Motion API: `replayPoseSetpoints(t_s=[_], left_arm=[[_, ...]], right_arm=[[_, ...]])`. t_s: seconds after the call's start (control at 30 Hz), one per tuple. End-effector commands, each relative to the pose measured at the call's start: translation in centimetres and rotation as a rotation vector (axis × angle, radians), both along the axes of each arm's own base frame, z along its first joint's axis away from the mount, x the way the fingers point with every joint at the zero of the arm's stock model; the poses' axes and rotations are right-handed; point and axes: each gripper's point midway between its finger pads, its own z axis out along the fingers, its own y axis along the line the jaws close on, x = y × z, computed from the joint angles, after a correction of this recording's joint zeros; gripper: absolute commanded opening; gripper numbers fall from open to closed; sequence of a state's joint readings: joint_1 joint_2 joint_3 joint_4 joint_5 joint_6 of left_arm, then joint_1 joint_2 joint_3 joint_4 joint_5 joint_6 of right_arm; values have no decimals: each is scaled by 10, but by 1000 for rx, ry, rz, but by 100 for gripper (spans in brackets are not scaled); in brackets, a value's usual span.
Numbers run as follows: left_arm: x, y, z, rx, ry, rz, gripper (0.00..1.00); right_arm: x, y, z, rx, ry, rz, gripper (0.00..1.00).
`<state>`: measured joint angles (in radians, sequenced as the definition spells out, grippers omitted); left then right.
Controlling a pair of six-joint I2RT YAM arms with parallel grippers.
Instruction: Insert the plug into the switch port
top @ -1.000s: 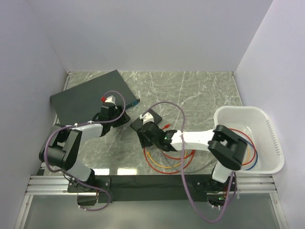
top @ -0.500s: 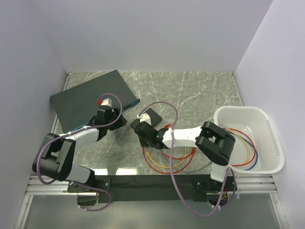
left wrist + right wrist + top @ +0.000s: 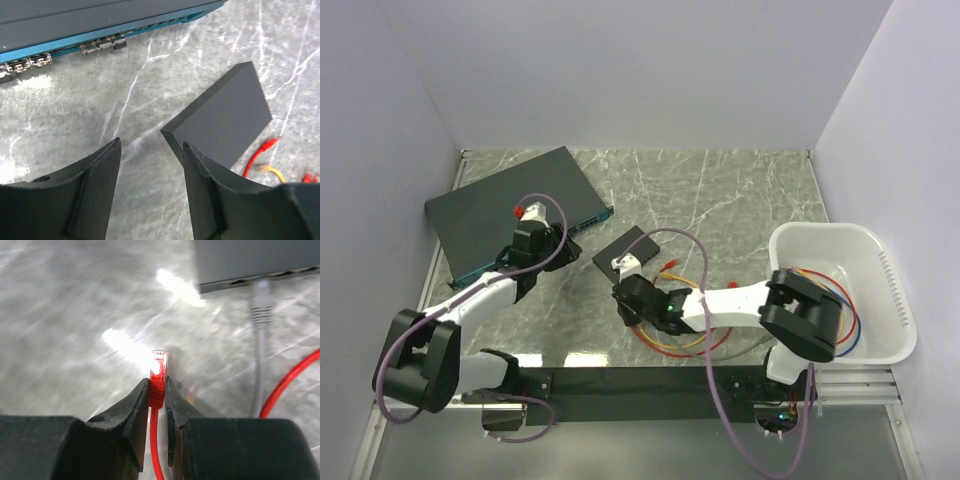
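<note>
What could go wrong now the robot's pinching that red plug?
The right gripper pinches the red plug only at its back end, so it may twist when pushed.
The left gripper is open, not holding the small black box; the box may slide.
The grey plug at the ports could get bumped.

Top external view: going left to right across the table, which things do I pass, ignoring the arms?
First the large dark slab with blue strip → small black box → white tub.
</note>
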<state>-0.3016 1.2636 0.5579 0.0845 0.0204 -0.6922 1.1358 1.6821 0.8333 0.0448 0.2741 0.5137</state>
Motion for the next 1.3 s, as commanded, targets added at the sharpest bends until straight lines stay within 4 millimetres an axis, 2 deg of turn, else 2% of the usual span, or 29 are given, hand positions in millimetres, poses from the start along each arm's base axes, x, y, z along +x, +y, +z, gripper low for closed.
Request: replayPoseSetpoints(t_s=[0.0, 0.03, 0.07, 0.13, 0.2, 0.23, 0.3, 0.33, 0.37, 0.43, 0.47, 0.53, 0.57, 0.67, 0.8, 0.93, 0.97, 1.03, 1.07, 1.17, 1.23, 1.27], left_arm=[[2, 3, 25, 8, -51, 1, 58], [1, 3, 28, 5, -58, -1, 58], [0, 3, 37, -3, -81, -2, 58], [-5, 1, 42, -17, -91, -20, 58], [-7, -4, 58, -51, -152, -45, 57], [-12, -12, 65, -87, -171, -90, 57], [-22, -20, 76, -142, -231, -142, 56], [-34, -34, 82, -201, -269, -233, 56], [-40, -39, 96, -239, -322, -267, 56], [-53, -50, 106, -300, -387, -346, 57], [-64, -55, 115, -340, -413, -395, 57], [-75, -60, 119, -372, -436, -437, 56], [-82, -62, 130, -396, -470, -470, 56], [-90, -63, 138, -413, -505, -487, 56], [-92, -62, 142, -418, -527, -491, 58], [-87, -62, 137, -417, -506, -477, 57], [-84, -62, 133, -413, -490, -465, 57], [-78, -61, 130, -404, -474, -442, 57], [-74, -61, 125, -397, -454, -432, 57], [-64, -60, 122, -372, -442, -415, 57], [-57, -60, 126, -352, -450, -411, 57], [-52, -59, 118, -339, -424, -398, 58]], right_arm=[[-8, 20, 49, 173, -100, 121, 0], [-18, 25, 66, 238, -100, 179, 0], [-24, 20, 65, 244, -104, 215, 0], [-41, 27, 91, 351, -118, 316, 0], [-52, 26, 102, 398, -133, 381, 0], [-56, 25, 114, 430, -148, 405, 0], [-67, 27, 123, 465, -150, 470, 0], [-69, 26, 131, 488, -162, 487, 0], [-75, 27, 134, 504, -160, 519, 0], [-77, 26, 147, 541, -181, 537, 0], [-79, 25, 147, 549, -183, 546, 0], [-80, 24, 156, 581, -194, 568, 0], [-80, 23, 157, 589, -193, 573, 0], [-79, 21, 162, 616, -192, 589, 0], [-73, 19, 165, 623, -198, 582, 0], [-62, 14, 162, 589, -214, 531, 0], [-46, 10, 162, 559, -246, 452, 0], [-29, 0, 152, 486, -246, 355, 0], [-10, -10, 153, 450, -279, 265, 0], [6, -27, 146, 369, -302, 181, 0], [21, -45, 140, 299, -319, 87, 0], [27, -50, 141, 291, -317, 48, 0]])
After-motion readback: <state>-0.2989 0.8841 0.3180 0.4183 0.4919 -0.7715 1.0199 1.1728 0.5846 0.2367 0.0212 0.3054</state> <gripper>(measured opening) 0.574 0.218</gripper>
